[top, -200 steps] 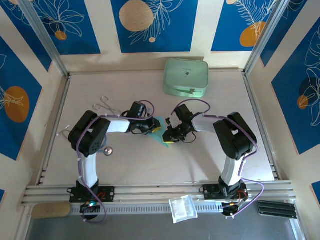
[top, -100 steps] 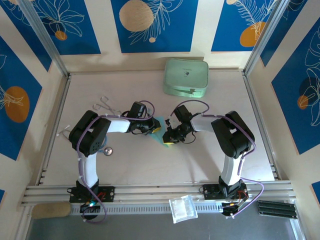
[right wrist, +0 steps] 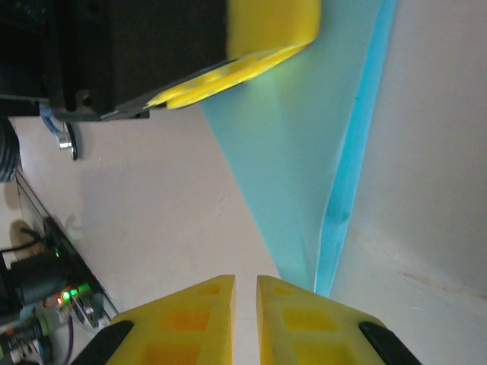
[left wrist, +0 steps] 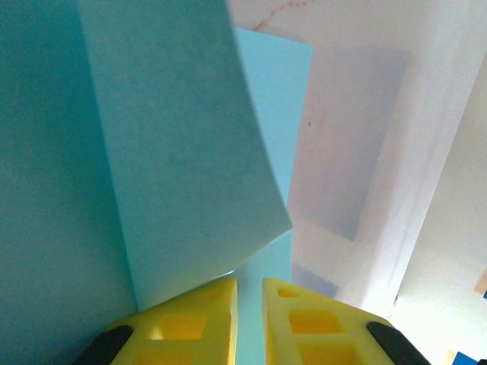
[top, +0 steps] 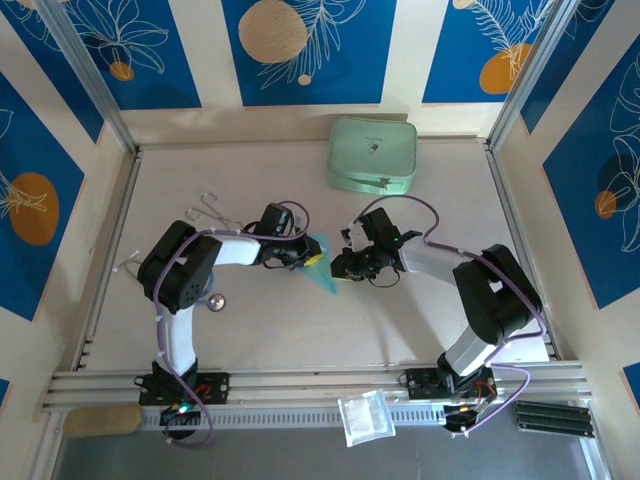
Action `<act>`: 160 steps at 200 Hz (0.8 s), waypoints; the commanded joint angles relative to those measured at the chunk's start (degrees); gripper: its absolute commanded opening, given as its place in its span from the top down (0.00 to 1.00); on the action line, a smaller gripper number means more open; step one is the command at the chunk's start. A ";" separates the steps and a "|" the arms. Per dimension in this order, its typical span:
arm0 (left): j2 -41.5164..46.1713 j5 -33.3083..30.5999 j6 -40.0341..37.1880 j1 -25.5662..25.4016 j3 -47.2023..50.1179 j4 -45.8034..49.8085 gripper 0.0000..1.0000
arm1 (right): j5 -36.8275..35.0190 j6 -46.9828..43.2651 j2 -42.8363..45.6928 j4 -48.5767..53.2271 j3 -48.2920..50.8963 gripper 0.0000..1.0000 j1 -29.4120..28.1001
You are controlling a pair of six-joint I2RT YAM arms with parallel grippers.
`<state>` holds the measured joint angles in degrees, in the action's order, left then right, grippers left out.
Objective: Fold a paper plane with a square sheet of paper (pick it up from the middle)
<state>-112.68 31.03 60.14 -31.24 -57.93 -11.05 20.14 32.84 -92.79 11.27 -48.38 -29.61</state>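
Two arms, one folded sheet and one case on a single pale, matt table (top: 300, 335), seen from above. An aluminium rail (top: 320, 383) runs along the near edge, and slim metal posts rise at the far corners. The walls are cream with blue panels that carry white leaf outlines and orange or tan discs; three such panels face the camera on the far wall.

The left arm (top: 180, 270) and the right arm (top: 485, 295) both bend inward, so that their wrists meet near the table's middle. The one folded sky-blue paper (top: 326, 278) lies there between them, tapering to a point that faces the near edge.

The left gripper (top: 310, 256) has its yellow fingers drawn almost together. In its wrist view (left wrist: 249, 283) the paper (left wrist: 175, 152) runs down into the narrow slot between them, pinched, with a loose flap curling above.

The right gripper (top: 340, 272) has its fingers pressed nearly together as well (right wrist: 245, 280), with nothing visible in the slit. The paper's tip (right wrist: 297, 167) ends just at its fingertips; whether it touches them cannot be told.

One mint-green case (top: 372, 155) rests at the far edge, well apart from the paper. One clear plastic bag (top: 365, 417) lies in front of the rail.
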 commanded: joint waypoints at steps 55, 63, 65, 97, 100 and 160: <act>-1.46 -0.96 -0.25 0.25 -1.04 1.73 0.83 | 2.77 4.52 -2.77 -2.26 0.65 0.87 -1.57; -1.49 -0.89 -0.20 0.22 -1.04 1.66 0.83 | 3.22 4.58 -3.06 -2.18 0.74 0.87 -1.83; -1.49 -0.95 -0.24 0.22 -0.98 1.65 0.83 | 3.34 4.53 -3.13 -2.21 0.74 0.87 -1.90; -1.51 -0.86 -0.25 0.30 -1.00 1.56 0.83 | 3.97 4.74 -4.12 -2.00 1.14 0.88 -2.74; -1.52 -0.88 -0.28 0.33 -0.92 1.56 0.83 | 3.94 4.78 -4.22 -1.92 1.18 0.88 -2.74; -1.50 -0.79 -0.15 0.27 -0.93 1.48 0.83 | 3.68 4.80 -6.18 -2.10 2.13 0.88 -2.92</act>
<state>-112.75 31.03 60.14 -31.24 -57.93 -11.07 22.48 37.12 -97.82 8.71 -47.18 -32.25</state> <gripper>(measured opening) 0.168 0.118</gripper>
